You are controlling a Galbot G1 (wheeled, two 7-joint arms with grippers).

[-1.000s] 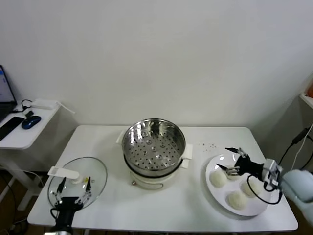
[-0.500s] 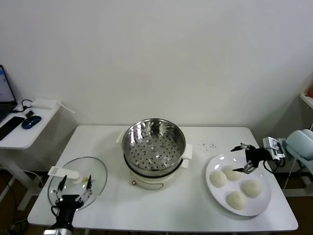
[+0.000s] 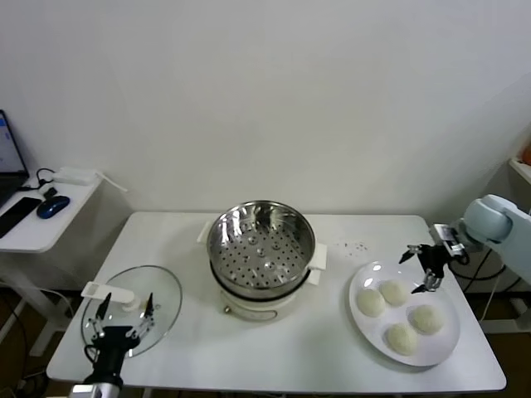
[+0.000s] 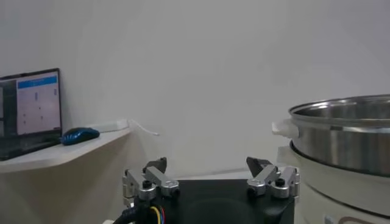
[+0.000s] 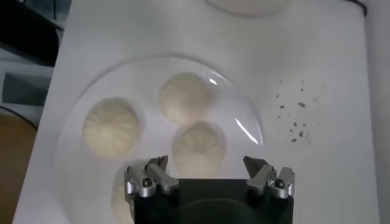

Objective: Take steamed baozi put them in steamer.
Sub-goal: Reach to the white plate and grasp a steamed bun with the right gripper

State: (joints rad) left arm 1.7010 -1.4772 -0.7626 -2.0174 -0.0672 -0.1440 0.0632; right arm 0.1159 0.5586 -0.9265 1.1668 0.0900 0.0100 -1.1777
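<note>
Baozi, four of them, sit on the white plate (image 3: 440, 352) at your right end of the desk (image 3: 274, 348): one (image 3: 370, 303) toward the steamer, one (image 3: 393, 292) at the far side beneath your right claw, one (image 3: 428, 319) toward the desk's right edge and one (image 3: 402, 337) nearest you. In the right wrist view you see them close together on the plate (image 5: 237, 109), one bun (image 5: 199, 145) lying just ahead of the fingers. Your right claw (image 3: 425, 268) hangs over the far rim of the plate with its fingers spread wide, gripping nothing and clear of the buns. The steamer (image 3: 260, 238) stands at the middle of the desk on its cream-white base (image 3: 253, 304), and none of the buns lie on its perforated floor. A scatter of dark specks (image 3: 357, 245) lies on the desk between steamer and plate. Your left claw (image 3: 122, 319) is parked at the near left, fingers wide apart, over the glass lid (image 3: 162, 290) with its white handle (image 3: 108, 292). Off to the left, a side shelf (image 3: 41, 232) carries a blue mouse (image 3: 52, 206)
</note>
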